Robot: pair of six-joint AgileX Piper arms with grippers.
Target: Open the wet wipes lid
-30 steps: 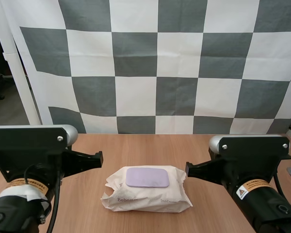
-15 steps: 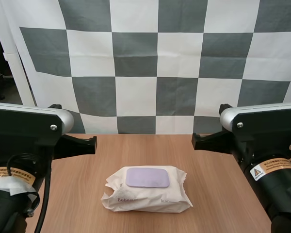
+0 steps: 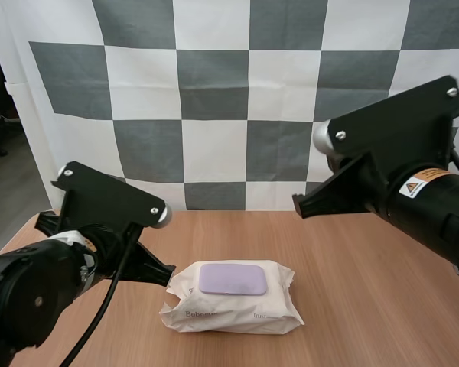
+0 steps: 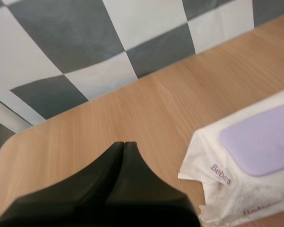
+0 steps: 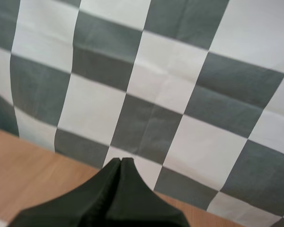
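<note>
While the pack of wet wipes (image 3: 231, 300) is lying about the middle of the desk (image 3: 359, 290), its lilac lid (image 3: 232, 279) is facing up and sitting flat, closed. Purple writing on the white wrapper is beginning with "Bebe"; the rest I cannot read. The left gripper (image 4: 124, 144) is hanging well above and to the left of the pack, its fingers pressed together on nothing. The right gripper (image 5: 120, 161) is hovering high near the desk's far edge, also closed and empty. A warning sticker (image 3: 421, 183) is showing on the right arm, its text unreadable.
</note>
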